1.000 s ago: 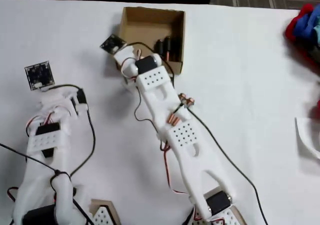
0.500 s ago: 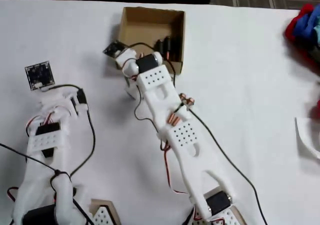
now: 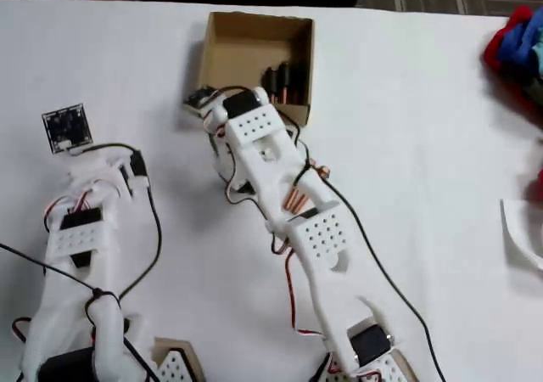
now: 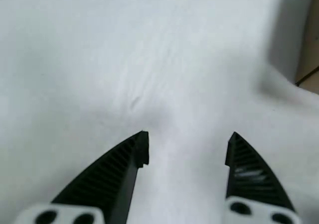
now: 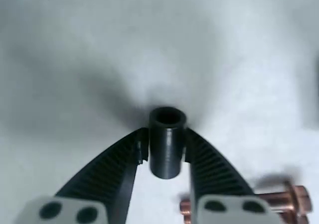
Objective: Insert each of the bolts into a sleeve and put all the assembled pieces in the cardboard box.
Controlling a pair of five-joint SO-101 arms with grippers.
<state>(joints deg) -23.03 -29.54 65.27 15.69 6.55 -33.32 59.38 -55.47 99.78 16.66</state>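
- Right gripper [image 5: 165,137]: fingers clamped on a short black cylindrical sleeve [image 5: 167,149]. Its open bore points out past the fingertips toward the white table [image 3: 424,102]. No bolt is seated in that bore.
- Location: in the high view, the right arm's wrist sits just beside the near left corner of the open brown cardboard box [image 3: 242,47], outside it. Whether the sleeve touches the table cannot be told.
- Left gripper [image 4: 188,137]: fingers apart, nothing between them, bare table below.
- Completed, by judgement: several dark pieces [image 3: 284,83] lie against the box's right wall and appear to be finished assemblies.
- Outstanding: copper-coloured bolts [image 3: 295,200] lie loose beside the right arm, and one [image 5: 294,196] shows near the held sleeve. This sleeve needs a bolt, then boxing. The task is judged partly done.
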